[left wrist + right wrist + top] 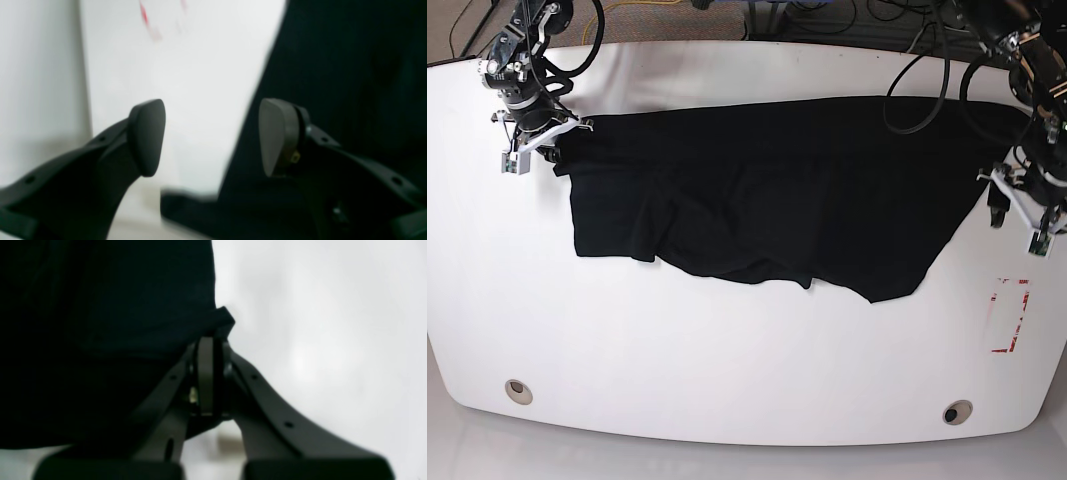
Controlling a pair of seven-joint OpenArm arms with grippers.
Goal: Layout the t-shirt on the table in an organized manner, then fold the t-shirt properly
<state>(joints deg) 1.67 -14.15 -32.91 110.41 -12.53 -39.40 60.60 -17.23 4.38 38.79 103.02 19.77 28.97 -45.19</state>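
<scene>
right gripper [206, 373] clenched on t-shirt [777, 190] corner, left gripper [211, 136] released beside cloth edge; regrip the far corner, pull taut along table [727, 380].

Two black jointed arms reach in from the far corners.
The left gripper [211, 136] has its dark padded jaws spread wide apart; the right gripper [210, 340] has its jaws pressed together on black cloth.

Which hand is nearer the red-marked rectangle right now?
Left. The left hand hangs open just above the red-marked rectangle at the t-shirt's edge; the right hand is across the table, shut on the shirt's far corner.
</scene>
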